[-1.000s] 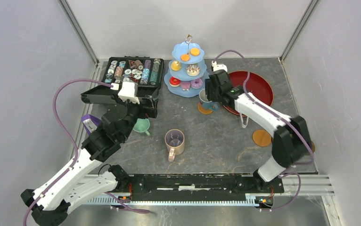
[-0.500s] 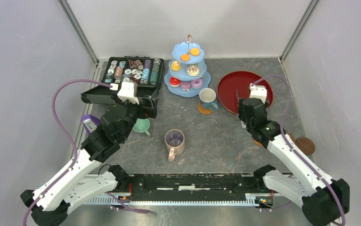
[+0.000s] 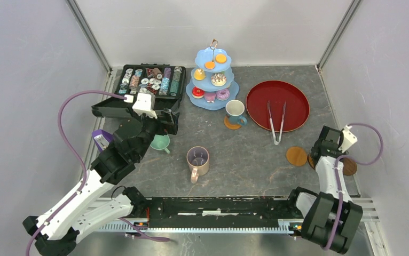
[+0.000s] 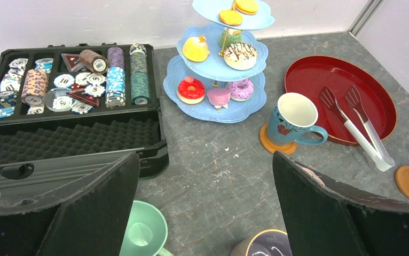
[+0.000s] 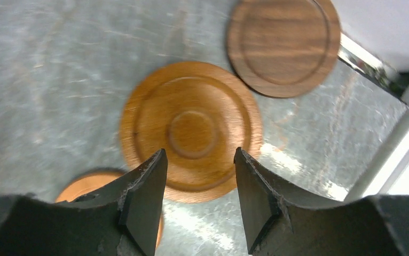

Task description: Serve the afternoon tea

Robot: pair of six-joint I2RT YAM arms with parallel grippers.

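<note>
Presently the right gripper [image 5: 199, 160], lower right of the top view, hangs partly open and empty over an orange coaster [image 5: 191, 114]. Left gripper [image 4: 205, 160] wide open, holding nothing, above the mint green mug [image 4: 146, 234]. Three-tier stand [image 3: 213, 105] upper centre, pastries [image 4: 190, 89] on it.

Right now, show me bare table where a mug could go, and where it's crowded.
Free: the stretch between the pink mug and the orange coaster, in front of the red tray. Crowded: around the stand, blue mug and case; also the coasters under the right tool.
</note>
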